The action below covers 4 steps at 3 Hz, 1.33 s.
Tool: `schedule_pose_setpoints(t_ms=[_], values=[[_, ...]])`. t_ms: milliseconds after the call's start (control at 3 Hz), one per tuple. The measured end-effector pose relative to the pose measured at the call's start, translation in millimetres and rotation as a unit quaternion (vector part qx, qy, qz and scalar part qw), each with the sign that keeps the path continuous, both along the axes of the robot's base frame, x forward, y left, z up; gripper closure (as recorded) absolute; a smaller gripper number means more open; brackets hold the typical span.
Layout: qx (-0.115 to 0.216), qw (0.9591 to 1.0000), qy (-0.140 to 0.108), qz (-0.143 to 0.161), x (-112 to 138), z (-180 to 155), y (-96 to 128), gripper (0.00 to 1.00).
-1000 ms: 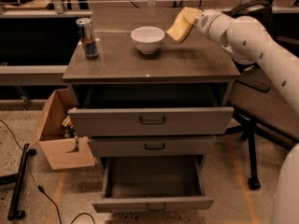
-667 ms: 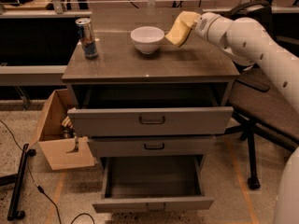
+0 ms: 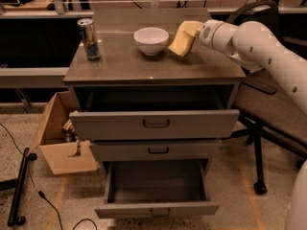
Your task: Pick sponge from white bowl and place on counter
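- Currently, tool (image 3: 192,32): at the back right of the counter (image 3: 144,65), just right of the white bowl (image 3: 151,43); opening to release the sponge's upper end.
- Sponge: pale yellow block, out of the bowl, tilted with its upper end toward the wrist and its lower corner down and left toward the bowl's right side. That corner hangs very close over the counter; whether it touches cannot be told.
- Arm (image 3: 261,49): white, thick-jointed, entering from the lower right edge, rising up and to the left, and ending in a short rounded wrist that lies nearly level just above the counter's right rear corner.
- White bowl: upright on the counter, back centre, nothing visible inside.
- Can (image 3: 89,38): upright at the counter's back left, well apart from the bowl.
- Cabinet: three grey drawers; top drawer (image 3: 154,123) pulled out, middle drawer (image 3: 156,150) out slightly, bottom drawer (image 3: 156,195) pulled out farthest.
- Cardboard box (image 3: 60,138): open, on the floor left of the cabinet.
- Chair base (image 3: 258,143): dark, on the floor to the right, under the arm.
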<state>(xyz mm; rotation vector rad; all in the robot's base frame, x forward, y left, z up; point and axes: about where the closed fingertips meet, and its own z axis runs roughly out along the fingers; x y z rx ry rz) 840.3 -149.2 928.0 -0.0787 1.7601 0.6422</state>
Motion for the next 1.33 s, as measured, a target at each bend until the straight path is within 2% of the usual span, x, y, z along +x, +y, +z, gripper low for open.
schedule_pose_setpoints(t_ms=[333,667,1000,1333], values=[[-0.016,0.9998,0.008,0.009,-5.6,-9.1,3.3,0.31],[-0.034,0.9994,0.006,0.005,-8.8,-9.6,-1.9,0.02],[-0.063,0.9979,-0.001,-0.013,-9.5,-5.1,-21.0,0.0],[-0.103,0.9936,-0.007,-0.046,-11.4,3.7,-55.9,0.0]])
